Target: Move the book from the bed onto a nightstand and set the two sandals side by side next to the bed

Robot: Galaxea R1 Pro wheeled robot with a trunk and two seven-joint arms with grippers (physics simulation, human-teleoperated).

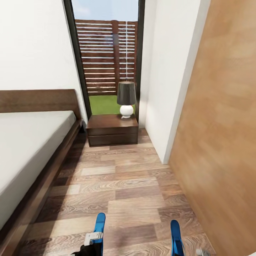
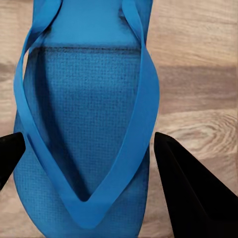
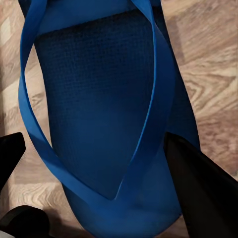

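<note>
Head view, left to right. Bed [image 1: 32, 142]: off-white mattress, dark frame, headboard against the white wall; occupies the left side. No book on the stretch of mattress in frame.

Nightstand [image 1: 112, 129]: just beyond the bed's head corner, in front of the glass door; lamp [image 1: 126, 99] with dark shade on its top.

Wood floor [image 1: 131, 192] runs between the bed and a light wooden panel [image 1: 224, 142] on the right.

Left sandal [image 1: 99, 227]: blue, at the lower edge. In the left wrist view this sandal [image 2: 87, 124] sits between the dark fingers [image 2: 191, 193], jaws spread to either side of it; contact cannot be told.

Right sandal [image 1: 176, 238]: well apart from the first. Right wrist view: sandal [image 3: 106, 114] between spread fingers [image 3: 203, 191]; grip likewise unclear.
</note>
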